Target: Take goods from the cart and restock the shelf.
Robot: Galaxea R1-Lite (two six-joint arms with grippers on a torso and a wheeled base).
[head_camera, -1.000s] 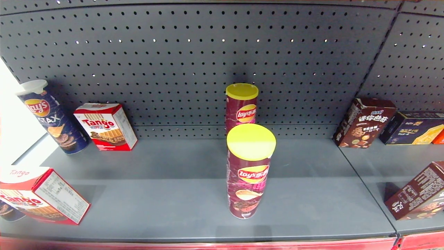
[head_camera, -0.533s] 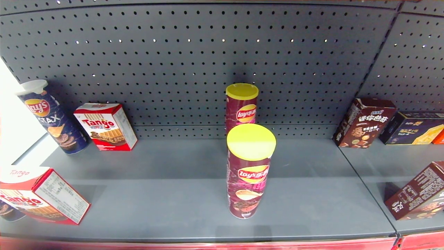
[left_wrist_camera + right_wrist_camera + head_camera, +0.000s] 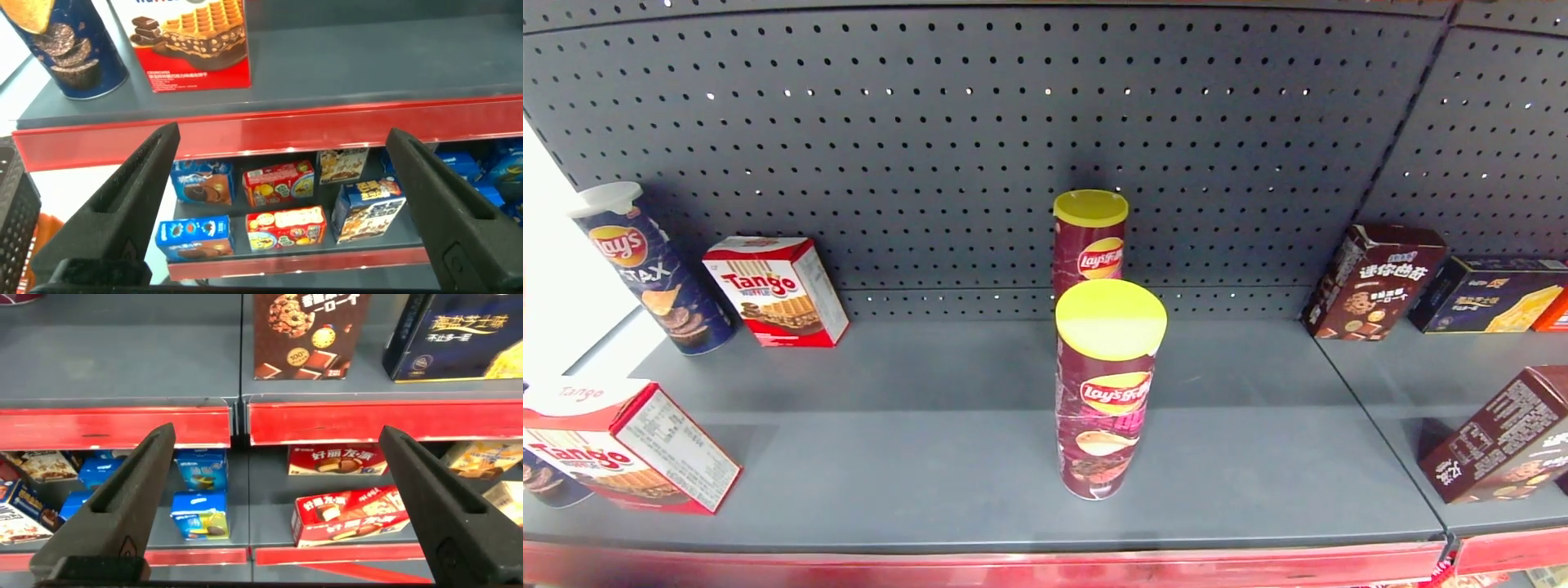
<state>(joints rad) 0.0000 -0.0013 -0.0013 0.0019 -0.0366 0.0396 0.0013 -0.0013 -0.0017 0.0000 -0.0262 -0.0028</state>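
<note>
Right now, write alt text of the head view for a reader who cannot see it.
A maroon chip can with a yellow lid stands upright midway along a grey shelf, a second can directly behind it. A blue chip can and red wafer boxes sit to the left, brown boxes to the right.
</note>
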